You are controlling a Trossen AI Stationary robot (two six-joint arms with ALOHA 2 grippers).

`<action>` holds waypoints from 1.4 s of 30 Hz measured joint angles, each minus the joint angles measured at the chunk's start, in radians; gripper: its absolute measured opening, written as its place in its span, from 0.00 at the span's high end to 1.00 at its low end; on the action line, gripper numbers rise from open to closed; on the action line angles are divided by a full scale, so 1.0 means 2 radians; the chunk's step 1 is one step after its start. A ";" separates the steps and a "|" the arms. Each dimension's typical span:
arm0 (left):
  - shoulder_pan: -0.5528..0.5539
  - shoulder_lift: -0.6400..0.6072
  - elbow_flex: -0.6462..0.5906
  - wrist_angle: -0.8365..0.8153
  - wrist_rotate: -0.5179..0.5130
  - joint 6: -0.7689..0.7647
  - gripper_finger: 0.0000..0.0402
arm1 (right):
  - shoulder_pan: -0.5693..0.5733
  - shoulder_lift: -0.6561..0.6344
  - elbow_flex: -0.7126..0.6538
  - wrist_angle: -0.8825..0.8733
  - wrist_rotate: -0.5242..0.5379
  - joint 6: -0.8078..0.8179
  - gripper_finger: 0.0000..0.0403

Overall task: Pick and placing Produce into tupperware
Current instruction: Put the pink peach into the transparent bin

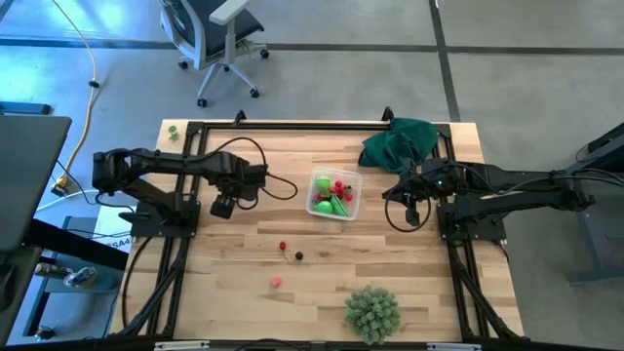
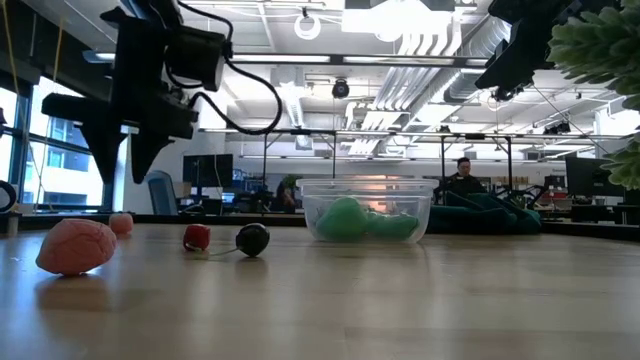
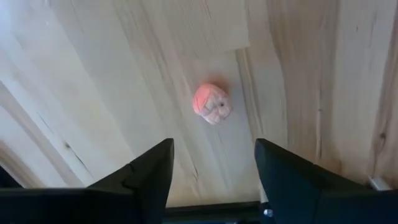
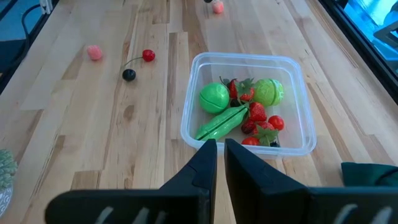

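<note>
My left gripper (image 3: 211, 174) hangs open, pointing down, over a small pink piece of produce (image 3: 211, 103) that lies on the wood. It touches nothing; in the low view its fingers (image 2: 128, 165) end well above that piece (image 2: 121, 224). The clear tupperware (image 1: 357, 195) stands at mid-table and holds green produce (image 4: 214, 98) and red berries (image 4: 257, 112). Another pink piece (image 1: 277, 281), a red one (image 1: 283, 246) and a dark one (image 1: 299, 255) lie loose toward the near edge. My right gripper (image 4: 221, 152) waits shut, raised beside the tupperware's right side (image 1: 409, 203).
A big pale-green spiky ball (image 1: 371, 312) sits near the front edge, right of centre. A dark green cloth (image 1: 400, 141) is heaped at the far right corner. Bare wood (image 1: 244, 244) lies between the left gripper and the loose pieces.
</note>
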 joint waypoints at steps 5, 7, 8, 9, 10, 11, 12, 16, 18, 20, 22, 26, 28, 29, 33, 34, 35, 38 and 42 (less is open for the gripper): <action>0.012 -0.034 -0.033 0.017 0.009 -0.005 0.48 | 0.000 0.000 0.000 0.000 0.000 0.000 0.94; 0.024 -0.050 -0.045 0.034 0.029 -0.013 0.50 | 0.000 0.000 0.000 0.000 0.000 0.000 0.94; 0.032 -0.054 -0.044 0.039 0.042 -0.014 0.51 | 0.000 0.000 0.000 0.000 0.000 0.000 0.94; 0.038 -0.058 -0.044 0.047 0.050 -0.014 0.52 | 0.000 0.000 0.000 0.000 0.000 0.000 0.94; 0.042 -0.062 -0.041 0.049 0.054 -0.011 0.53 | 0.000 0.000 0.000 0.000 0.000 0.000 0.94; 0.045 -0.064 -0.041 0.050 0.055 -0.009 0.54 | 0.000 0.000 0.000 0.000 0.000 0.000 0.94; 0.047 -0.063 -0.041 0.050 0.056 -0.010 0.54 | 0.000 0.000 0.000 0.000 0.000 0.000 0.94; 0.061 -0.062 -0.048 0.063 0.066 -0.030 0.57 | 0.000 0.000 0.000 0.000 0.000 0.000 0.94; 0.068 -0.059 -0.057 0.083 0.085 -0.054 0.58 | 0.000 0.000 0.000 0.000 0.000 0.000 0.94; 0.075 -0.059 -0.064 0.098 0.100 -0.076 0.57 | 0.000 0.000 0.000 0.000 0.000 0.000 0.94; 0.079 -0.054 -0.068 0.098 0.104 -0.104 0.57 | 0.000 0.000 0.000 0.000 0.000 0.000 0.94; 0.086 -0.050 -0.069 0.088 0.081 -0.146 0.55 | 0.000 0.000 0.000 0.000 0.000 0.000 0.94; 0.086 -0.050 -0.069 0.093 0.072 -0.158 0.54 | 0.000 0.000 0.000 0.000 0.000 0.000 0.94; 0.085 -0.050 -0.069 0.097 0.071 -0.163 0.53 | 0.000 0.000 0.000 0.000 0.000 0.000 0.94; 0.085 -0.048 -0.069 0.098 0.083 -0.168 0.51 | 0.000 0.000 0.000 0.000 0.000 0.000 0.94; 0.085 -0.047 -0.068 0.097 0.085 -0.172 0.51 | 0.000 0.000 0.000 0.000 0.000 0.000 0.94; 0.085 -0.047 -0.068 0.095 0.086 -0.176 0.50 | 0.000 0.000 0.000 0.000 0.000 0.000 0.94; 0.085 -0.047 -0.068 0.099 0.083 -0.179 0.49 | 0.000 0.000 0.000 0.000 0.000 0.000 0.94; 0.085 -0.047 -0.068 0.108 0.083 -0.188 0.48 | 0.000 0.000 0.000 0.000 0.000 0.000 0.94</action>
